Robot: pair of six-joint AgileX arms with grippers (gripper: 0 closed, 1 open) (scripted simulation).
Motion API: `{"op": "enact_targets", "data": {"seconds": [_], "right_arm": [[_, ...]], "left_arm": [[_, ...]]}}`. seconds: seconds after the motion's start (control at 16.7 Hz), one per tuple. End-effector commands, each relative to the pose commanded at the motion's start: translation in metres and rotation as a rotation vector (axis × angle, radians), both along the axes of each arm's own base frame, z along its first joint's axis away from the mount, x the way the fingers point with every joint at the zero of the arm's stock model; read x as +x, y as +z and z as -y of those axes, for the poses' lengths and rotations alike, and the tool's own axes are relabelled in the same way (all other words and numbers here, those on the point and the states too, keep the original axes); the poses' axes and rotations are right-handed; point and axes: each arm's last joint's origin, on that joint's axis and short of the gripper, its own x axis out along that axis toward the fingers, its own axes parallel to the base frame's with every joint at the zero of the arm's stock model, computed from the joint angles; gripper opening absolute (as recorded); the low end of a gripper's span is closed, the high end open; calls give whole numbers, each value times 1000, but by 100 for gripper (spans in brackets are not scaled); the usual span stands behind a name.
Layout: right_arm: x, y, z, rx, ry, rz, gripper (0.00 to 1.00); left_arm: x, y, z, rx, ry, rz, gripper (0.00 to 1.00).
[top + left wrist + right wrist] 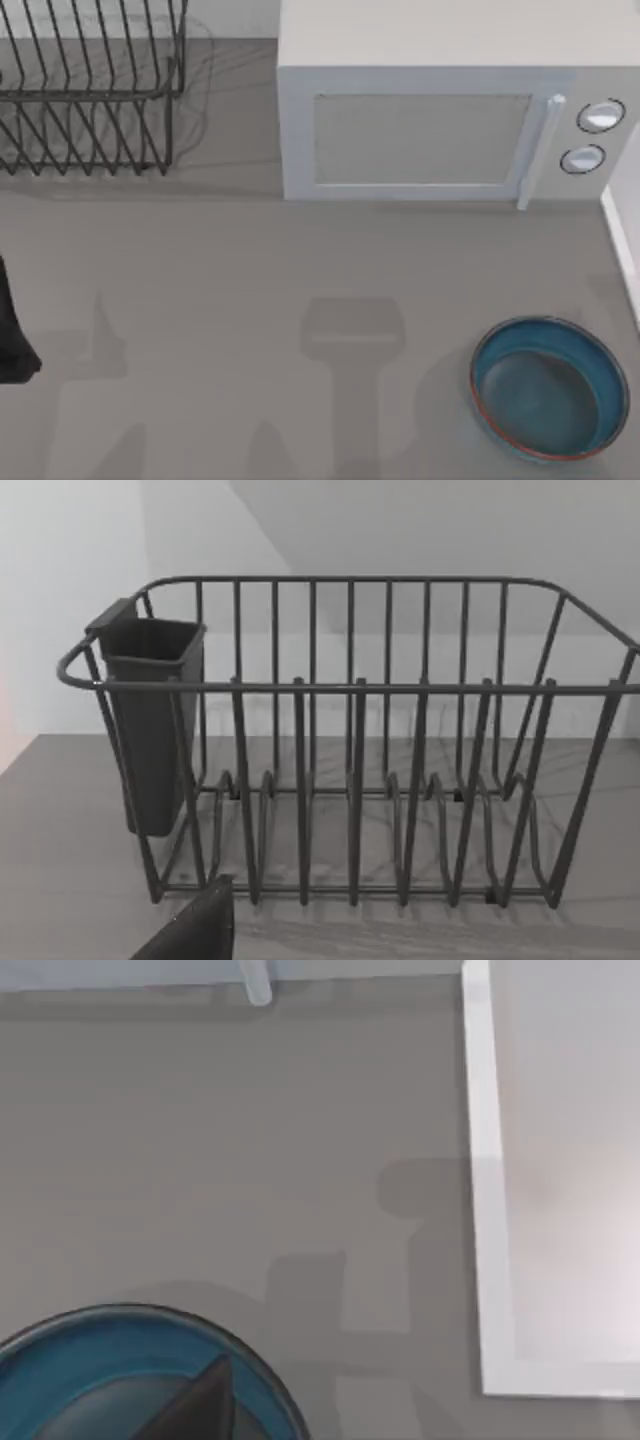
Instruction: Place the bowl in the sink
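The bowl (549,387) is round and glossy deep blue with a thin reddish-brown rim. It stands upright on the grey counter at the front right, and nothing is in it. The right wrist view has the bowl (90,1360) close below the camera, with a dark part of my right gripper (200,1405) over its rim. The sink (488,1210) is a white-rimmed basin just to the right of the bowl, and its edge (622,240) runs along the counter's right side. My left arm (12,335) is parked at the left edge, and my left gripper (195,932) faces the dish rack.
A white microwave (420,140) with its door shut stands at the back centre, its handle (540,150) on the right. A dark wire dish rack (90,90) with a cutlery cup (150,720) stands at the back left. Bare grey counter (300,300) lies between them.
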Motion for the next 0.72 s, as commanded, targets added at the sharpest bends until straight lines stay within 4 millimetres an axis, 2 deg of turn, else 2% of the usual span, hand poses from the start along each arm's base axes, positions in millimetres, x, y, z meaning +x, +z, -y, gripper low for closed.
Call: {"op": "enact_targets", "data": {"seconds": [0.36,0.54,0.72], "right_arm": [[55,12,-29,-48,10,-548,100],[78,13,-44,-84,4,-729,100],[92,11,-54,-109,-1,-830,100]], "left_arm": [[0,0,0,0,0,0,100],[0,0,0,0,0,0,100],[0,0,0,0,0,0,100]]}}
